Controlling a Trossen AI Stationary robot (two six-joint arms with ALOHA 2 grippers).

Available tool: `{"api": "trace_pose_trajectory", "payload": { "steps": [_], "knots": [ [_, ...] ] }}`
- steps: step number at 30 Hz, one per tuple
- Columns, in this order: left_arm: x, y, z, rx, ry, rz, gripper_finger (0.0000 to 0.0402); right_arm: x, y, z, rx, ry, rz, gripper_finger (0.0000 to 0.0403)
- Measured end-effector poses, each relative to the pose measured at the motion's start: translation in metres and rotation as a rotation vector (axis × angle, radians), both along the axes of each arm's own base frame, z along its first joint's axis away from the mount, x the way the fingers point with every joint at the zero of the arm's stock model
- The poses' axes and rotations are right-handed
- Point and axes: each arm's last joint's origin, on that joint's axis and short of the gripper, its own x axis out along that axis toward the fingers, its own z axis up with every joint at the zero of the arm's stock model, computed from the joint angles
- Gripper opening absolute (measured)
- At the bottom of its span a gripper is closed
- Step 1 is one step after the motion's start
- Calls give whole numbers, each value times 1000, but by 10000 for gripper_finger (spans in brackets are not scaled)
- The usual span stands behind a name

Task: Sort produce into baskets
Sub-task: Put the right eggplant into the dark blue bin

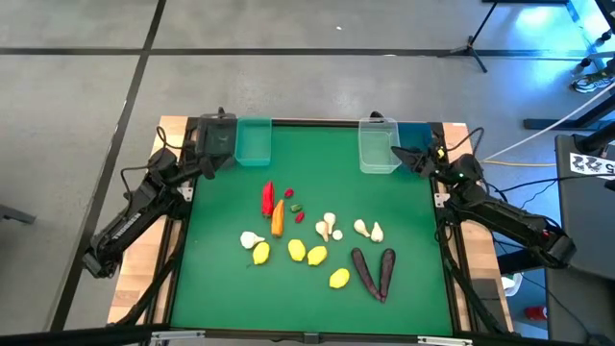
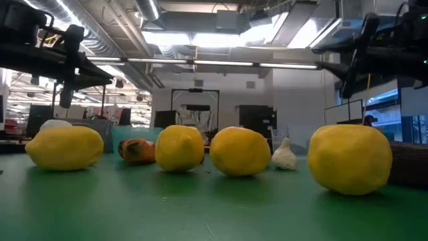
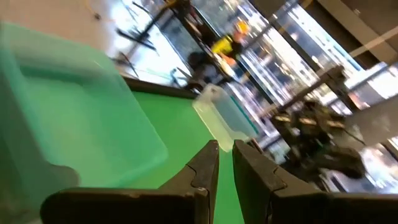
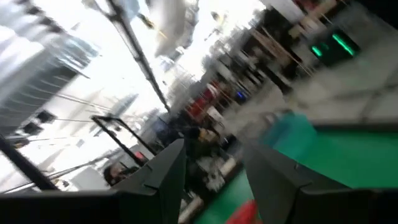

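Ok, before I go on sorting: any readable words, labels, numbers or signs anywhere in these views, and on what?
No text can be read in any view.
White tag with black marks, on the dark stand right of the table: too small to read.
Lit green sign in the room, right wrist view: blurred, unreadable.
Baskets and produce: no labels visible.

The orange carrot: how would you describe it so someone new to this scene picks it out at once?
On the green table, look at the loose produce in the middle, then at its left end. The orange carrot lies there lengthwise beside the red pepper, just above a white garlic bulb and a lemon. It is the only long orange piece; its neighbours are red, green, white or yellow.
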Motion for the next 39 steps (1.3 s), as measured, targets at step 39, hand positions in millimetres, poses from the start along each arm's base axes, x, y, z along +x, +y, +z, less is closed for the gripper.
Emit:
{"api": "trace_pose_trajectory", "payload": {
  "steps": [39],
  "knots": [
    [59, 16, 200, 181, 105, -448, 45, -14, 21, 148, -12, 825, 110, 163]
  ]
}}
